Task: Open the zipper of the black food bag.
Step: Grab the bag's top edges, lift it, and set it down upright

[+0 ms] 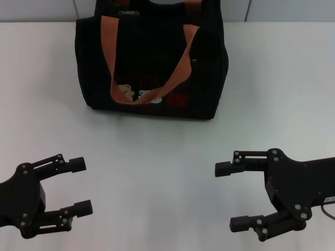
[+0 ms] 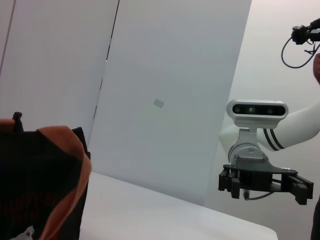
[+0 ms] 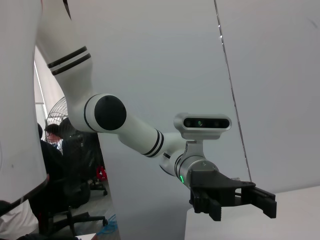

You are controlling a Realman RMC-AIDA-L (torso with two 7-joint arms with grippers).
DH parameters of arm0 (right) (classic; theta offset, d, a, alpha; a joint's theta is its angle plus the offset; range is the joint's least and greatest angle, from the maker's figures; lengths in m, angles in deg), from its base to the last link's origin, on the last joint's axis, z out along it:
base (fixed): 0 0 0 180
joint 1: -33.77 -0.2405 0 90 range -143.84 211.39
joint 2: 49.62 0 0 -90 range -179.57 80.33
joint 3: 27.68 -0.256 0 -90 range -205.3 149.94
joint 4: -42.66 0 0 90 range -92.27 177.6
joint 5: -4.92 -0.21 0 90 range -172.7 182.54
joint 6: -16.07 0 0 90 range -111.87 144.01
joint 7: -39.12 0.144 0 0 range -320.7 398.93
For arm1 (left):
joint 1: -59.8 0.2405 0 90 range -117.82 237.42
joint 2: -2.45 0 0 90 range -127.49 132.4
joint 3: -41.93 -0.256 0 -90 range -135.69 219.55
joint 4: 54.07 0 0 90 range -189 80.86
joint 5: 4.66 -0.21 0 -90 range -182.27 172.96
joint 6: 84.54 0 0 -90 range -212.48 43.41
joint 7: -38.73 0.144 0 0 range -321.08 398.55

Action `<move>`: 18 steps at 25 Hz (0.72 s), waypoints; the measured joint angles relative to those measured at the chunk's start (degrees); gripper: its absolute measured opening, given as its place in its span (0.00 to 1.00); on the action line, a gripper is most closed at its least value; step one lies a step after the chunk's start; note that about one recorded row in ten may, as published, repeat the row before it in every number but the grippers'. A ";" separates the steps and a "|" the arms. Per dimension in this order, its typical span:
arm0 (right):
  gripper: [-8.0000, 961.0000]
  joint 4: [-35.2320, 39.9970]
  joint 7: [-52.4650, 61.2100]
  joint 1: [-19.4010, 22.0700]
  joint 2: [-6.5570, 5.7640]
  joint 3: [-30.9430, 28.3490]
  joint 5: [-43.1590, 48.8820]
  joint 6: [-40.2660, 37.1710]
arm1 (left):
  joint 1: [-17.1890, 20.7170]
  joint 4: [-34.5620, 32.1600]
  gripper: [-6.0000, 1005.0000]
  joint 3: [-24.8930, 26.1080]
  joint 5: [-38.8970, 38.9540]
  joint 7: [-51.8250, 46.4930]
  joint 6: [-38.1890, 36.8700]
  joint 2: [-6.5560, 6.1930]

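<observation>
The black food bag [image 1: 152, 63] stands upright at the far middle of the white table, its orange-brown handle [image 1: 172, 83] draped down the front over the bear print. On its top edge, a small silver zipper pull [image 1: 128, 12] shows at the far left. My left gripper [image 1: 84, 186] hovers open near the front left, well short of the bag. My right gripper [image 1: 227, 196] is open at the front right, equally far from it. The left wrist view catches the bag's corner [image 2: 30, 190] and the right gripper [image 2: 300, 189] beyond.
Bare white table [image 1: 167, 151] lies between the grippers and the bag. A pale wall panel [image 2: 165, 100] rises behind the table. In the right wrist view the left arm [image 3: 125, 125] and its gripper [image 3: 265, 205] show, with people and chairs far behind.
</observation>
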 joint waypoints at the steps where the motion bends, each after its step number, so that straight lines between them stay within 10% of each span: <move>1: 0.87 0.01 0.00 0.00 0.00 0.00 0.00 0.00 | -0.03 0.00 0.82 0.07 -0.01 0.00 0.03 0.02; 12: 0.87 0.17 0.06 -0.25 0.00 -0.01 0.00 0.06 | -0.81 0.05 0.82 1.95 0.31 -0.04 1.78 0.55; 18: 0.87 0.16 0.08 0.45 -0.12 -0.94 -0.27 1.44 | -3.79 1.79 0.82 10.45 0.35 3.04 11.51 3.77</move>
